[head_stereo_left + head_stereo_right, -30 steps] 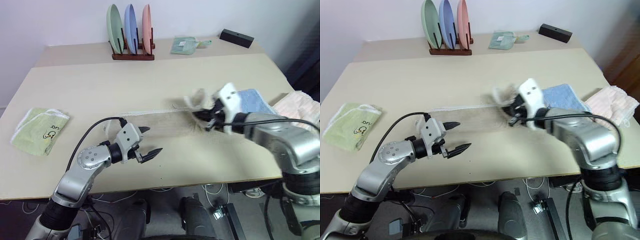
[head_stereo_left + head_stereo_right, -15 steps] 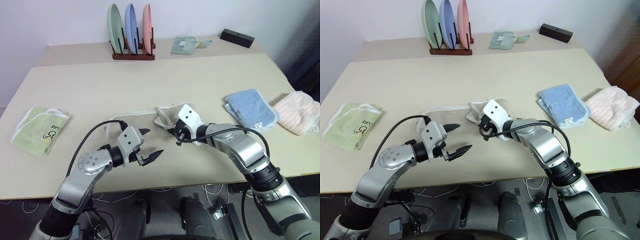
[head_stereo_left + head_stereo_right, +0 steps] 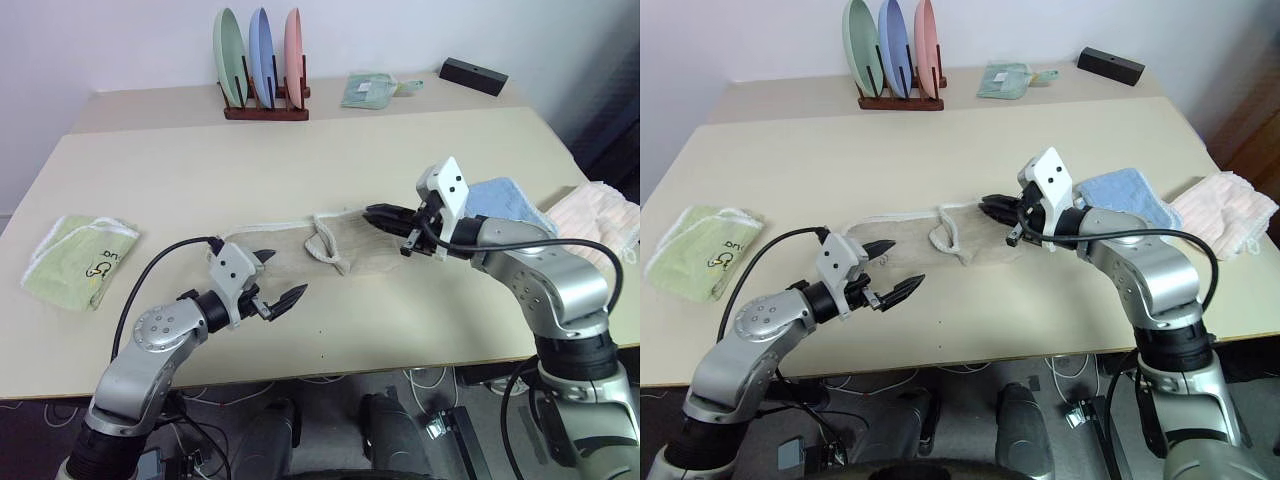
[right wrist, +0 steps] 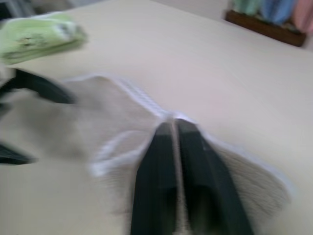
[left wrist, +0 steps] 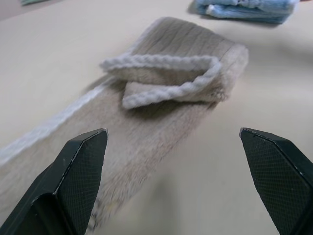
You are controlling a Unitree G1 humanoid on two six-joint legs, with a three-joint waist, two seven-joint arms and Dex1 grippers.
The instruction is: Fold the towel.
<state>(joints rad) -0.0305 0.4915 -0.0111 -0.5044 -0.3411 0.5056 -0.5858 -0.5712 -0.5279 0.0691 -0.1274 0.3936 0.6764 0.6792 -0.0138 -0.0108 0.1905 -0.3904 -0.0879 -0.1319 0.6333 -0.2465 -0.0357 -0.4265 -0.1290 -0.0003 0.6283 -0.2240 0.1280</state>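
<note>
1. I see the long beige terry towel with white edging (image 3: 925, 240) lying mid-table, its right end flopped back crookedly.
2. My left gripper (image 3: 887, 270) gapes empty; my right gripper (image 3: 998, 210), pinched closed, holds nothing.
3. Neat folding remains.

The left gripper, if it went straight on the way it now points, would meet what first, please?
Probably the towel: the left gripper, jaws open, points at its doubled-over end with the white edging. Depth is unclear, so it might skim just above the cloth.
</note>
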